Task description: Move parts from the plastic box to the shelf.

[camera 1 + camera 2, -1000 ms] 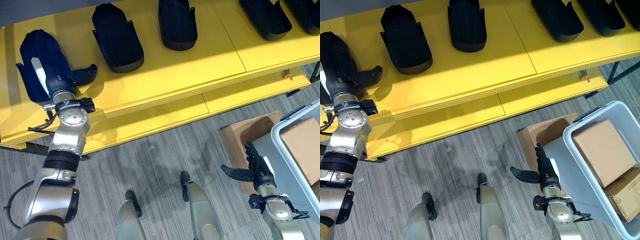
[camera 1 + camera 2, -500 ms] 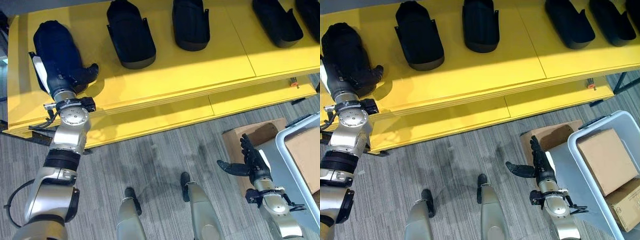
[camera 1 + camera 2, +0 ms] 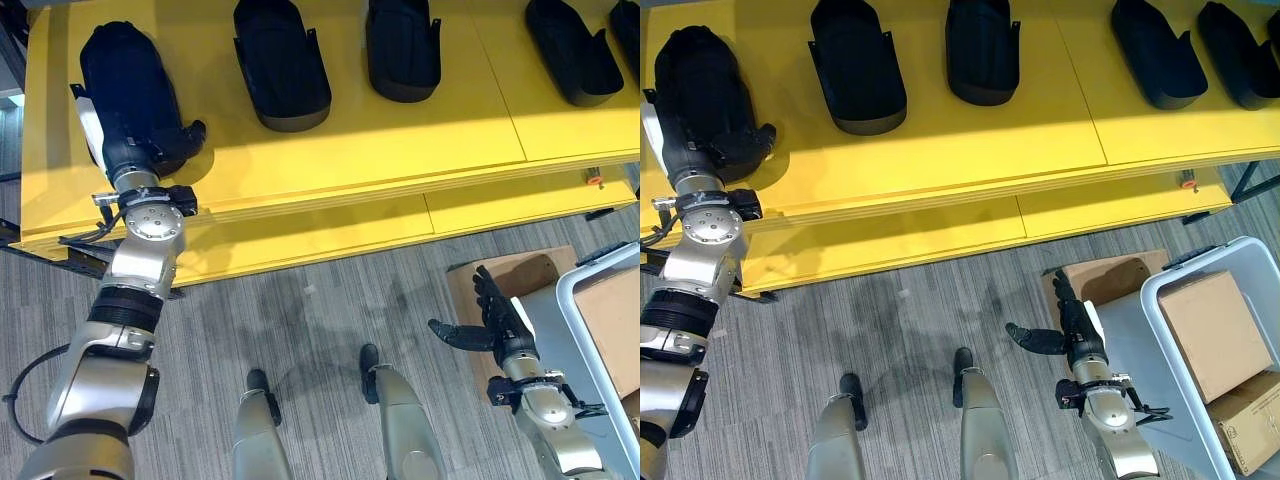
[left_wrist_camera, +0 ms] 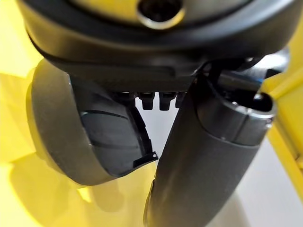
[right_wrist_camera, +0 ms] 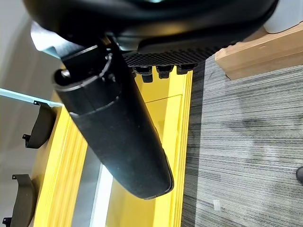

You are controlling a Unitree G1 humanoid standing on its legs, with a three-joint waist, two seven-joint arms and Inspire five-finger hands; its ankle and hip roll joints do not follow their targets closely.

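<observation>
**Desk:** Where is the part at this moment?

**Operator:** On the yellow shelf (image 3: 350, 140), at its far left end. My left hand (image 3: 150, 150) hovers above the near end of the black part (image 3: 125, 80), thumb out to one side. I cannot tell from the head views or the left wrist view whether the fingers are curled or straight. More parts (image 3: 855, 65) of the same kind sit in a row along the shelf, well apart from each other.

**Desk:** And the other hand?

**Operator:** My right hand (image 3: 1072, 330) hangs released over the floor, fingers straight, just beside the plastic box (image 3: 1160, 390), which carries cardboard boxes (image 3: 1205, 330).

**Desk:** How do the parts handle?

**Operator:** I judge them rigid moulded shells: light, stiff, smooth enough to slip. The rounded back gives little purchase. I would take one by the thin side wall near its open end, thumb inside, fingers outside.
</observation>
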